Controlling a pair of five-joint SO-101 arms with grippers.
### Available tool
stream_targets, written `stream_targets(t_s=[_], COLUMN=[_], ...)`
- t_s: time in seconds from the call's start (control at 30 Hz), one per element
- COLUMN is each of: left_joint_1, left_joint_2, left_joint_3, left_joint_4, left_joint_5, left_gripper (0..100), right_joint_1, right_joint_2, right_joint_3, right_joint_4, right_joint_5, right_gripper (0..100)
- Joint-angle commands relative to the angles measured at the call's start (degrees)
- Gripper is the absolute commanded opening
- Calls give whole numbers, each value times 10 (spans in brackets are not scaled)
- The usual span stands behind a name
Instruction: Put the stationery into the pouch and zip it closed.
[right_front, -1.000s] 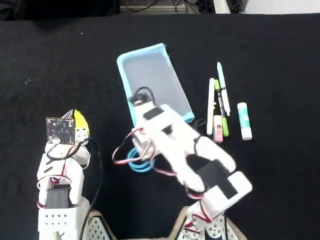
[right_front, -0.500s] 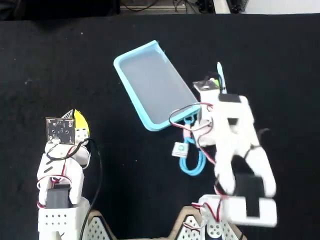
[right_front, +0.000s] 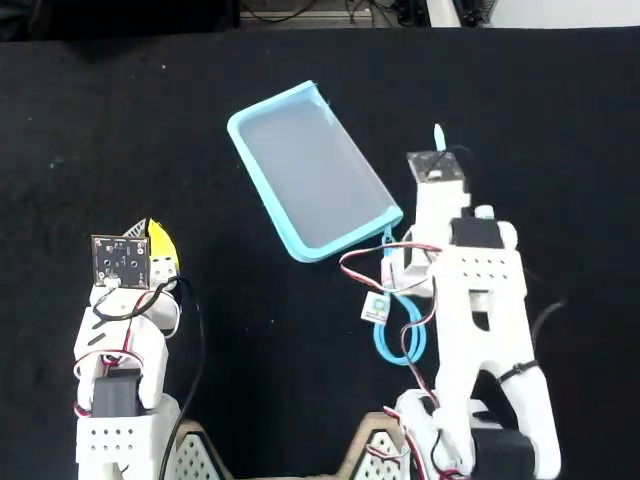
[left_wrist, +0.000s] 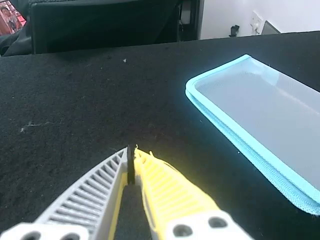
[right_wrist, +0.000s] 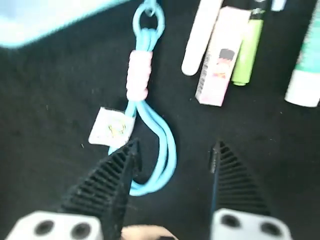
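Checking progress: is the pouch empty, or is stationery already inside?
Empty. The pouch shows nothing through its clear face, and the pens and glue stick lie outside, beside it.

The pouch (right_front: 310, 170) lay mid-table, its cord loop (right_wrist: 139, 75) trailing from the near right corner. Just right of the cord lay a pen (right_wrist: 200, 35), a small box (right_wrist: 220, 60) and, farthest right, a glue stick (right_wrist: 305, 75).
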Motion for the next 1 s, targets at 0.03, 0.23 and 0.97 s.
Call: stream_targets(t_s=[0.03, 0.23, 0.97], left_joint_1=[1, 1, 0], left_joint_2=[-5, -5, -5], left_joint_3=[15, 15, 15], left_joint_4=[3, 3, 9], left_joint_5=[-4, -4, -4], left_gripper=[30, 30, 30], right_joint_1=[-83, -91, -48], right_joint_2=[-8, 46, 223], right_joint_3=[23, 86, -2], right_joint_4=[-71, -243, -280], right_joint_5=[-29, -28, -22], right_gripper=[232, 233, 10])
